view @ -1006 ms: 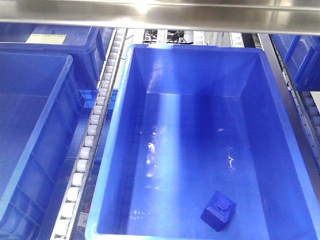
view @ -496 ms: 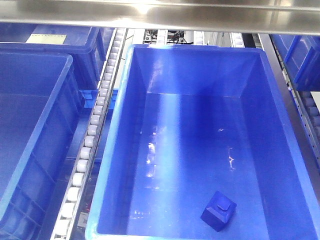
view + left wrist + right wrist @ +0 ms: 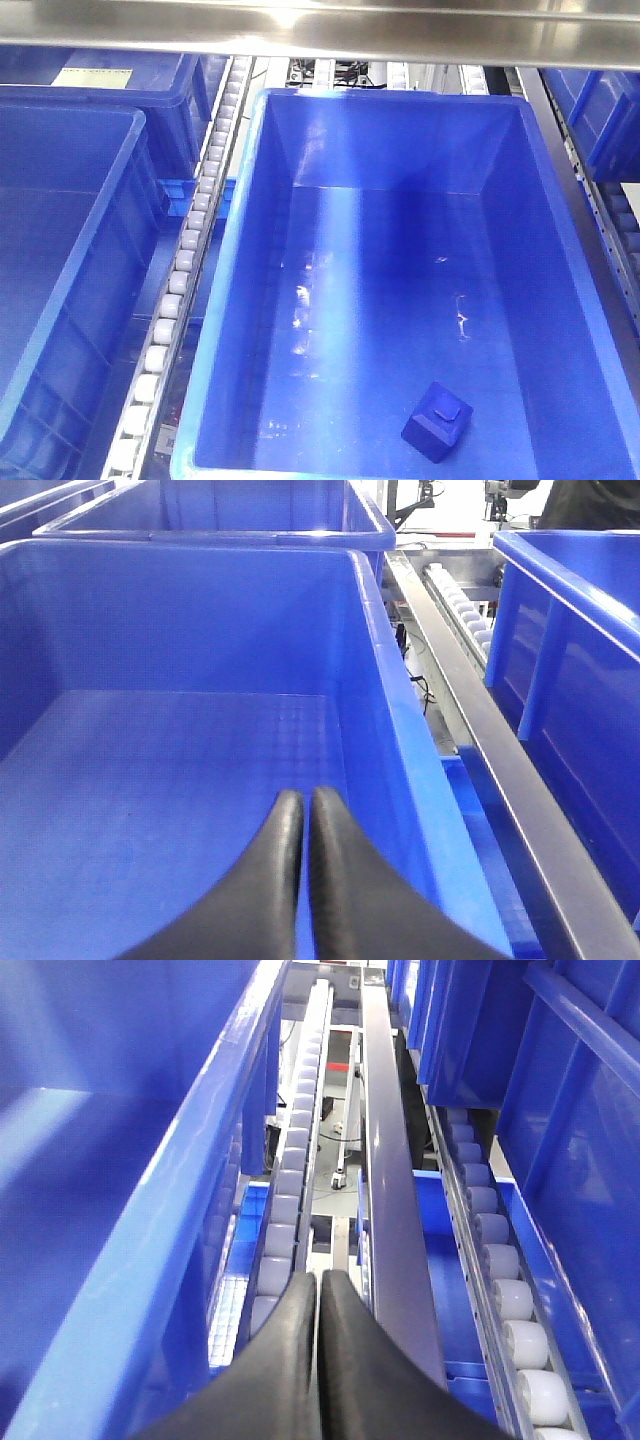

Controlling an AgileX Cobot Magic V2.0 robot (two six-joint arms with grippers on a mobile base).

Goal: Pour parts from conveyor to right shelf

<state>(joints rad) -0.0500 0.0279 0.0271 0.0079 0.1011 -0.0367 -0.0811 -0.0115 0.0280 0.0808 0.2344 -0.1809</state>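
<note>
The block [image 3: 438, 420] is lying near the bin's [image 3: 250, 250] front right corner; both the left end effector [image 3: 303, 810] and the right end effector [image 3: 319, 1290] are clenched empty, neither seeing it.

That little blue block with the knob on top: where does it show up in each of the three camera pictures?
Front view: the blue block lies on the floor of the middle bin, near its lower right corner.
Left wrist view: not in it; only an empty bin floor and the shut left gripper.
Right wrist view: not in it; the shut right gripper hangs over a gap.
Shared landmark: the white roller tracks.
</note>
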